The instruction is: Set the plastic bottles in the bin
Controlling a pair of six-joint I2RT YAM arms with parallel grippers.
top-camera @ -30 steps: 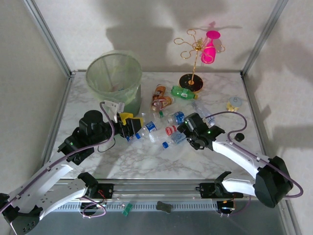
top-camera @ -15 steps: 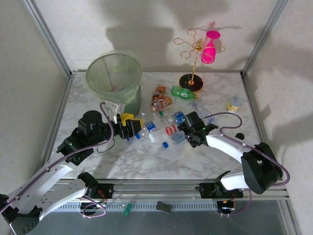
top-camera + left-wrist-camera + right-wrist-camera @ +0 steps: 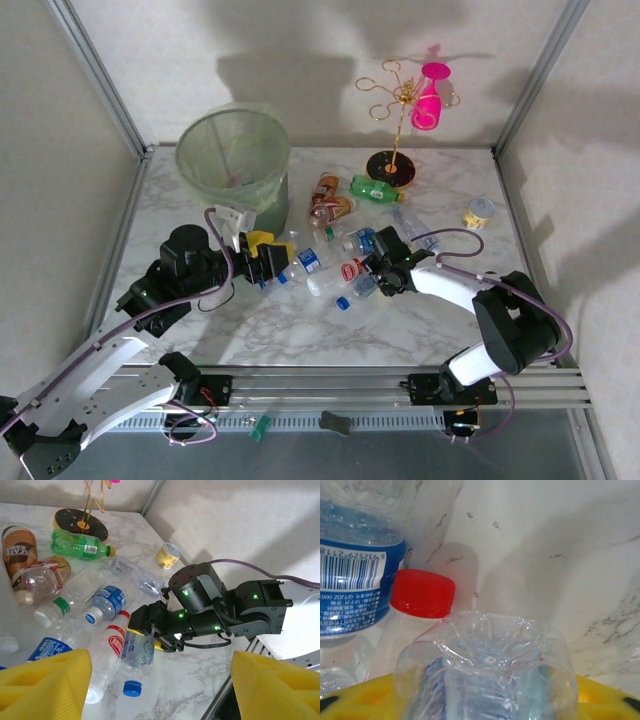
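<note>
Several plastic bottles lie in a heap mid-table. My right gripper is shut on the base end of a clear blue-capped bottle. Its crumpled bottom sits between the yellow pads. In the left wrist view the same bottle lies on the marble, pinched by the right gripper. A red-capped bottle lies just behind it. My left gripper is open, with nothing between its fingers, at the heap's left end. The pale green bin stands at the back left.
A green bottle and a brown coffee bottle lie behind the heap. A gold stand with a pink glass rises at the back right. A small yellow can sits near the right frame post.
The right gripper has closed on the blue-capped bottle, and the right arm's elbow has swung in toward the table. The left arm has stayed put.
</note>
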